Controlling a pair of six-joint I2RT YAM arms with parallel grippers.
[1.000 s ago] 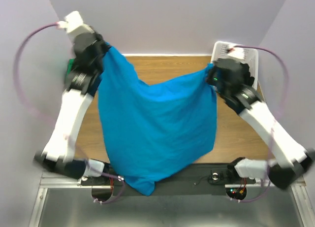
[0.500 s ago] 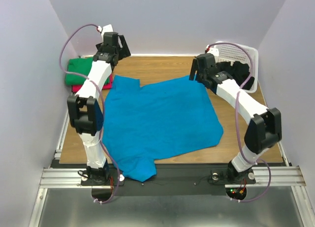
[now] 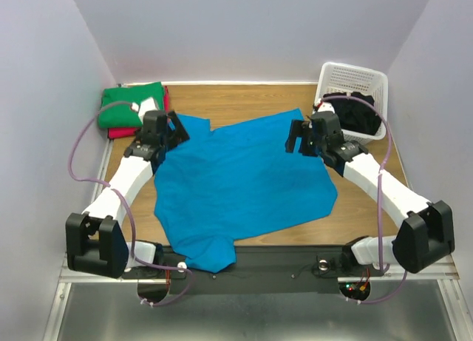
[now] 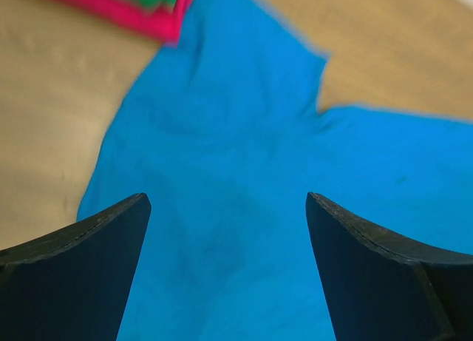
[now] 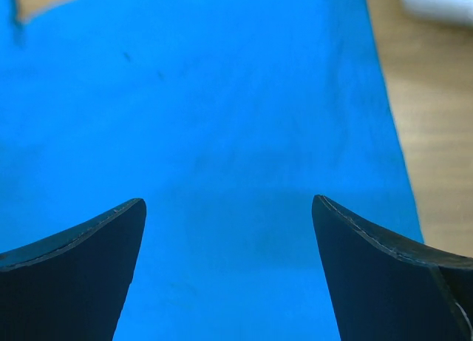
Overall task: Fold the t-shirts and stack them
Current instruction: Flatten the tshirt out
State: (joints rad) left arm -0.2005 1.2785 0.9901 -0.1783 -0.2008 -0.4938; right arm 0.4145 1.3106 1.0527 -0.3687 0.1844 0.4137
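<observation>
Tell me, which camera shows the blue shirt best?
The top camera: it shows the whole blue shirt spread out on the table. The left wrist camera catches only one sleeve and some body cloth; the right wrist camera shows only plain cloth and one side edge.

You see only a strip of the red-pink shirt point(image 3: 114, 133) under the green shirt point(image 3: 129, 108). The basket point(image 3: 353, 69) wall part-hides the black shirts point(image 3: 363, 117). Your left wrist view is blurred; both wrist views crop the turquoise shirt point(image 3: 236, 178).
</observation>
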